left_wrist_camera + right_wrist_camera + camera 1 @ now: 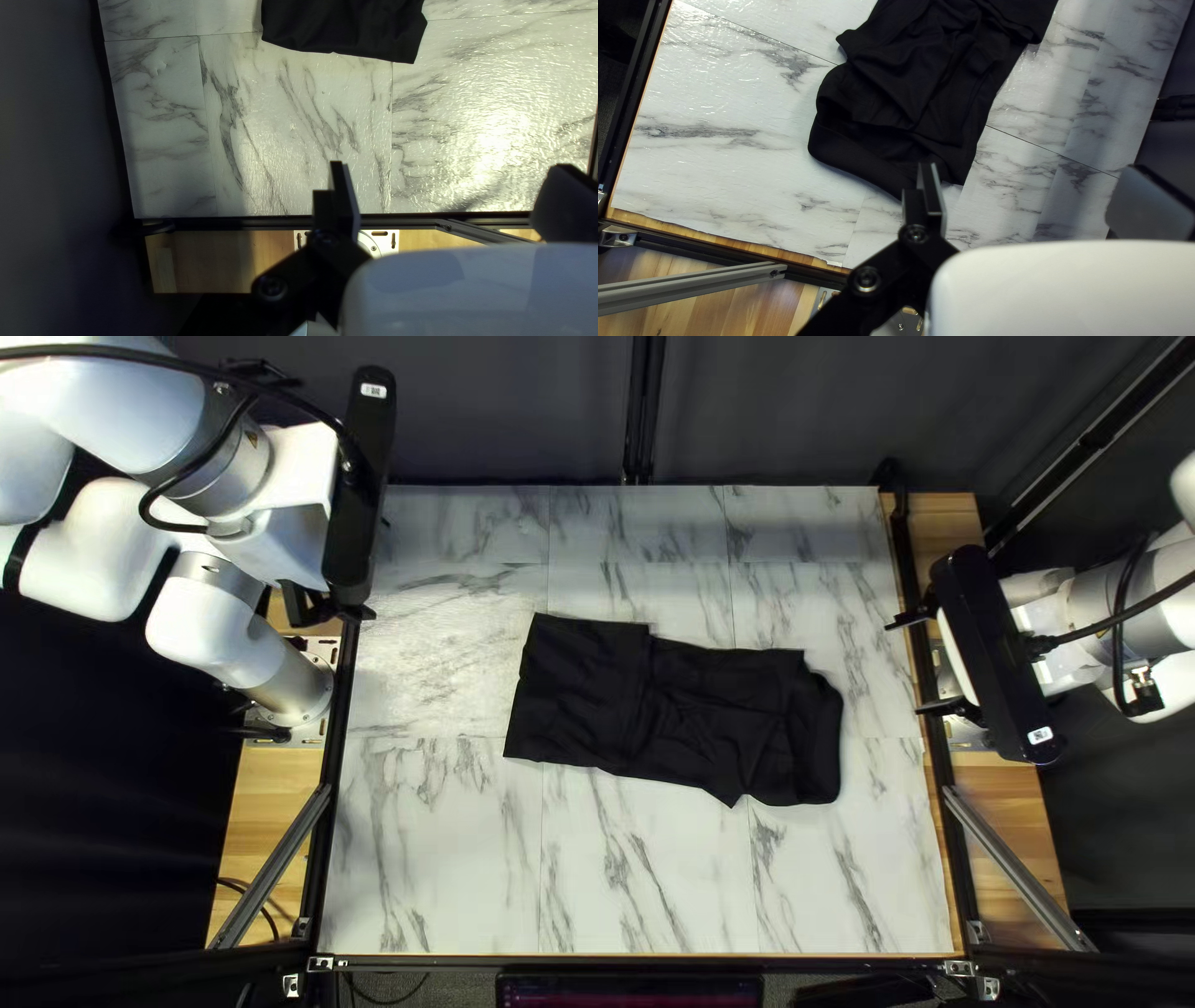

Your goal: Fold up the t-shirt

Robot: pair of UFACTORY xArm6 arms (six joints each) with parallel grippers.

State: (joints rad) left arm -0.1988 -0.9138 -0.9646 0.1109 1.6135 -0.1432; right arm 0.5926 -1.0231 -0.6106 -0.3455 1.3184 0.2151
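One T-shirt (710,709) located: laid in a long strip near the middle of the marble-patterned tabletop (436,859), rumpled toward the right of the top left view. Judged due: end-to-end fold. Called for low, level pinches at the rumpled end's corners, all layers caught, then slow, even carry. Found open, holding nothing: left gripper (448,167), right gripper (1033,167). Counted: one T-shirt, one tabletop, two grippers, two metal struts (274,866).
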